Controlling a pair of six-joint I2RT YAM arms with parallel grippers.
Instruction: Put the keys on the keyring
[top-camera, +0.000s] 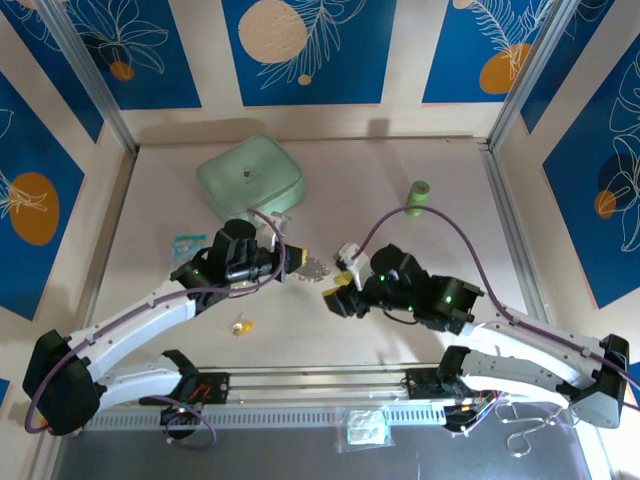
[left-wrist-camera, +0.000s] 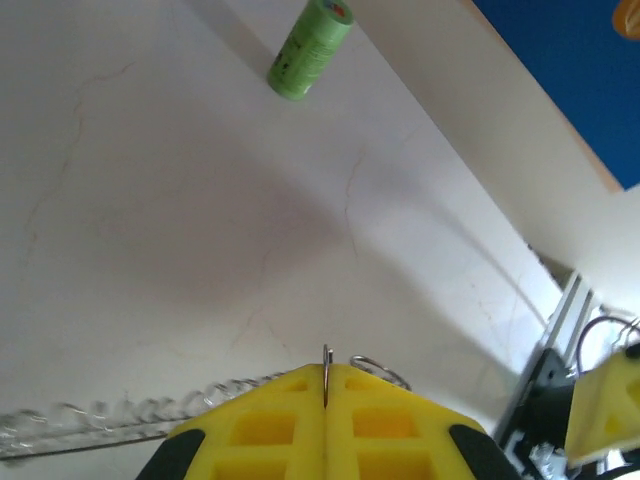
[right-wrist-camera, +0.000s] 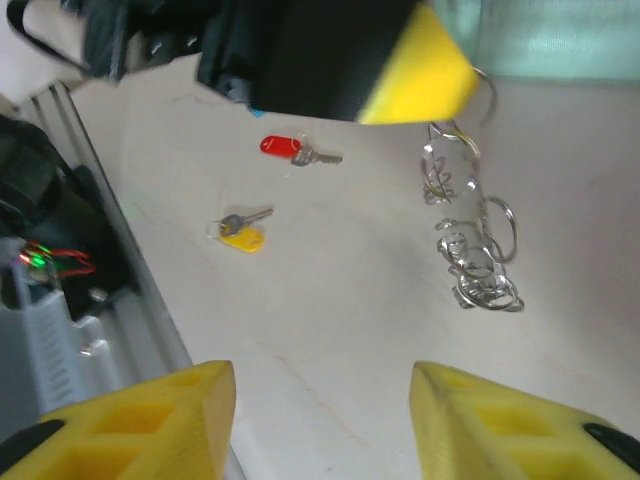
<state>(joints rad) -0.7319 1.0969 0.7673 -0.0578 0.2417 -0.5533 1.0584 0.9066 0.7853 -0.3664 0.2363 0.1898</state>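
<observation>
Desk (top-camera: 350, 190) from above: the left claw (top-camera: 297, 258) is pressed together on the keyring (top-camera: 312, 268) near the middle. The right claw (top-camera: 336, 280) stands just beside it, spread and holding nothing. The yellow key (top-camera: 241, 326) lies loose nearer the arm bases, well apart from the keyring. A mint box (top-camera: 250, 178) and a green roll (top-camera: 419, 198) sit toward the far side.

Left wrist view: the left claw (left-wrist-camera: 327, 385) pinches a thin wire ring of the keyring (left-wrist-camera: 327, 358) between its closed yellow fingers. The chain (left-wrist-camera: 120, 412) trails off to the left above the desk, and the green roll (left-wrist-camera: 310, 38) lies farther on.

Right wrist view: the right claw (right-wrist-camera: 320, 420) is wide apart and empty. Beyond it the red key (right-wrist-camera: 285, 147) and yellow key (right-wrist-camera: 240, 237) lie flat, near each other but apart. The chain (right-wrist-camera: 470, 250) hangs from the left claw (right-wrist-camera: 420, 75) clear of the desk.
</observation>
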